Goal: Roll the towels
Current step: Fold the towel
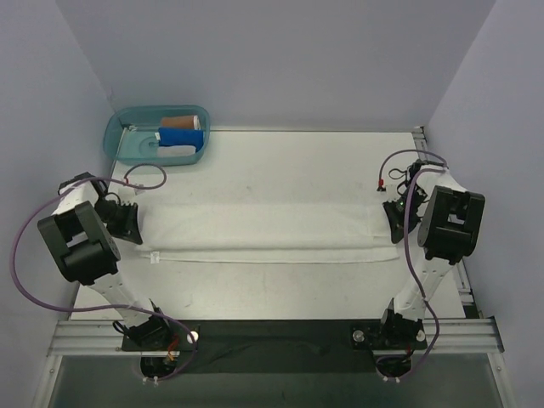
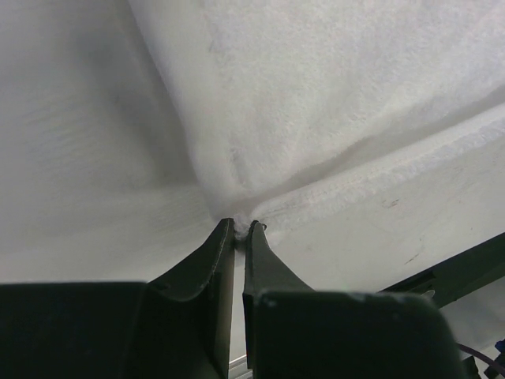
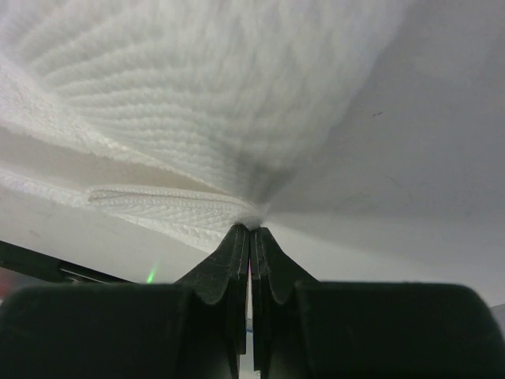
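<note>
One towel [image 1: 263, 231], left tool [image 1: 134, 228] to right tool [image 1: 394, 224] — overhead.

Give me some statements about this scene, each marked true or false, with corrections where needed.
1. The white terry-cloth towel lies as a long strip across the table. True.
2. The left pincer hangs open above the towel. False: it is shut on the towel's left end.
3. The right pincer is shut on the towel's right end. True.
4. The teal plastic bin stands at the table's near right corner. False: it stands at the far left corner.
</note>
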Controlling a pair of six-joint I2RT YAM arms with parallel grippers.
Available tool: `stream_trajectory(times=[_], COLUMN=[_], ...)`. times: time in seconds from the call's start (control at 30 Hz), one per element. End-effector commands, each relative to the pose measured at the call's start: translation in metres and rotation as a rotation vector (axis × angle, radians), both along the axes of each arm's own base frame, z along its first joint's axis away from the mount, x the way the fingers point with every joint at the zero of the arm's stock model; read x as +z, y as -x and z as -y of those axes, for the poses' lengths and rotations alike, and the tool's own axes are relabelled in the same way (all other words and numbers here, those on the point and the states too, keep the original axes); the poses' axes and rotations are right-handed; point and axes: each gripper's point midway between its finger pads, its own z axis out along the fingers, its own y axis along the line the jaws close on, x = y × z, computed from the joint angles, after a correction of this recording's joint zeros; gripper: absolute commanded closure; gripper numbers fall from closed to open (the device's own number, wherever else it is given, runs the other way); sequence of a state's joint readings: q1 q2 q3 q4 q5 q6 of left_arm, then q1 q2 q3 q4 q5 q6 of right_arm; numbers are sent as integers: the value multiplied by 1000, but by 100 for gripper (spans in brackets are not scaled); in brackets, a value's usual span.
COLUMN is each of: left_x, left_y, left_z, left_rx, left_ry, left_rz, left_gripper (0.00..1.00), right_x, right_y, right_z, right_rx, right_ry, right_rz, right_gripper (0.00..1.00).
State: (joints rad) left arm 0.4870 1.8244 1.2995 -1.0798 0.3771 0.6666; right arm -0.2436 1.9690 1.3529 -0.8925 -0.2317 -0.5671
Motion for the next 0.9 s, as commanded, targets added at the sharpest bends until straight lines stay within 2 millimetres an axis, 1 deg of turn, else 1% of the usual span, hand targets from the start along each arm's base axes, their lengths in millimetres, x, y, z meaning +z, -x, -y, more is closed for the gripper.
stream_trajectory(times=[0.0, 0.07, 0.1, 0.27, 0.37, 0.47, 0.53, 0.57, 0.63, 0.67, 0.7, 0.73, 0.77, 0.8, 0.83, 0.87], left_x=[-22, -33, -36, -46, -46, -39, -29, -20, -9, 3, 9, 15, 26, 32, 38, 49], left_y=[0, 0, 0, -5, -11, -16, -16, -14, -11, -10, -8, -8, -6, -4, -4, -2], left_z=[-12, -12, -12, -15, -17, -17, -15, -9, -6, -4, -4, -4, -1, -1, 0, 3], left_rx=[-9, 5, 8, 32, 41, 33, 22, -2, -14, -27, -30, -50, -56, -61, -83, -90], left_ry=[-31, -27, -26, -32, -30, -25, -18, 10, 39, 49, 54, 56, 61, 72, 74, 87], left_rz=[-11, -29, -32, -39, -34, -9, 13, 32, 68, 103, 119, 140, 163, 181, 201, 222], left_gripper=[100, 100, 100, 100, 100, 100, 99, 87, 75, 70, 61, 57, 55, 52, 50, 49], right_x=[-9, -11, -14, -13, -13, -9, -3, 2, 9, 13, 21, 25, 30, 40, 45, 54], right_y=[8, 3, 3, -5, -8, -8, -8, -6, -3, 0, 2, 4, 5, 7, 8, 9], right_z=[17, 18, 19, 22, 23, 21, 19, 17, 15, 14, 12, 13, 13, 12, 13, 14], right_rx=[19, 6, 4, 2, 1, 5, 11, 25, 37, 50, 56, 60, 64, 78, 82, 76], right_ry=[64, 67, 67, 81, 80, 71, 62, 54, 40, 29, 27, 23, 23, 18, 14, 12], right_rz=[-45, -41, -49, -37, -32, -18, 2, 17, 37, 49, 76, 89, 103, 127, 141, 169], right_gripper=[100, 100, 100, 100, 100, 100, 100, 98, 89, 81, 78, 74, 66, 64, 62, 59])
